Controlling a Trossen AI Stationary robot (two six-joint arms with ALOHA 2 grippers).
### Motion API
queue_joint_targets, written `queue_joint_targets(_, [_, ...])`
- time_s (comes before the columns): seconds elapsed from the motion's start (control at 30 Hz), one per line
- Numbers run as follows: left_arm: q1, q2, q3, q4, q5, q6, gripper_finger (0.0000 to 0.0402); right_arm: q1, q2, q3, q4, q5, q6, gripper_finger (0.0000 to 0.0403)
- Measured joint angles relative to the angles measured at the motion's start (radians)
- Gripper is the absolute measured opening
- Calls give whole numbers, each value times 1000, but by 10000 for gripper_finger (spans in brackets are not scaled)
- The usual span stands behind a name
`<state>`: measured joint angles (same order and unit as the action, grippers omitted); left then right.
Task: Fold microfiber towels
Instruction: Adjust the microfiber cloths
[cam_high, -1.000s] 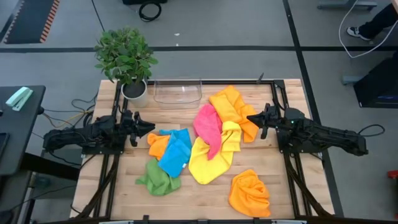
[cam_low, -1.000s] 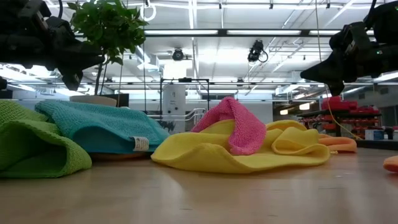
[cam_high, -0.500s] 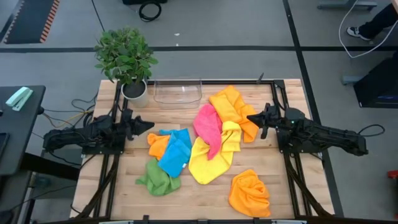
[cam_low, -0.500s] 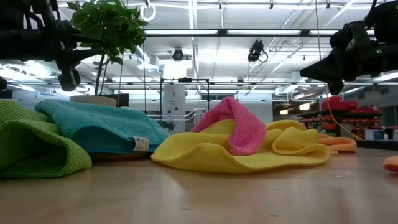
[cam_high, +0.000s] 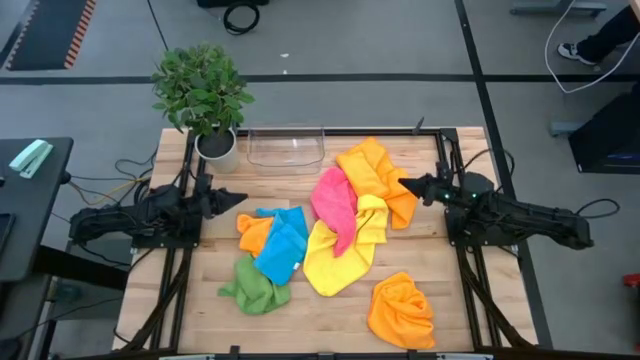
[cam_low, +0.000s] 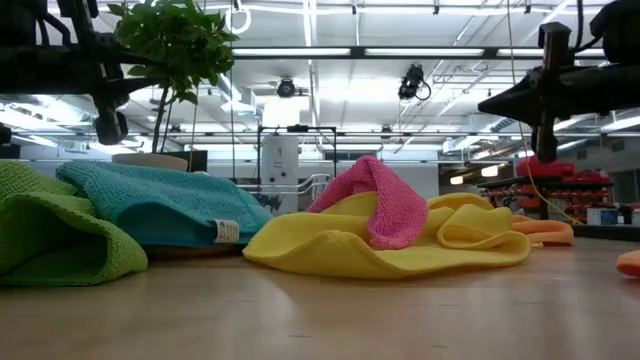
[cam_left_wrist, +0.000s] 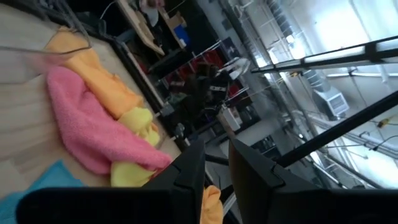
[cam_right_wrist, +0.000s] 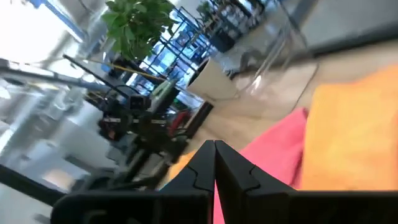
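Step in hand: no fold begun; both arms hang above the table, holding nothing.
Left gripper (cam_high: 236, 197): near the left edge, beside the orange-and-blue cloths; fingers slightly apart, a narrow gap in its wrist view.
Right gripper (cam_high: 404, 184): over the edge of the rear orange towel (cam_high: 372, 172); fingers together.
Towels: crumpled soft microfiber cloths mid-table: pink (cam_high: 333, 203) draped over yellow (cam_high: 340, 252), blue (cam_high: 282, 246), green (cam_high: 254, 287), a separate orange one (cam_high: 401, 310) at the front.
Next move: judged, pick one towel, pull it clear and spread it flat.

Robotics lab (ceiling strip lights (cam_low: 300, 52)).
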<state>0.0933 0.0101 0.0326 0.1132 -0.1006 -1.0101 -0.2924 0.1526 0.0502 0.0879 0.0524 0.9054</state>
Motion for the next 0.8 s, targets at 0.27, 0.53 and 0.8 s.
queue_joint_targets(0.27, [-2,188,60,66,63,97,24,110,289,243,-95,55,-66,15])
queue_joint_targets(0.53, [0,684,344,-1,52,410,6,125,642,642,-715,57,-214,15])
queue_joint_targets(0.8, [5,1285,686,-3,103,664,5,56,780,717,-919,146,-228,14])
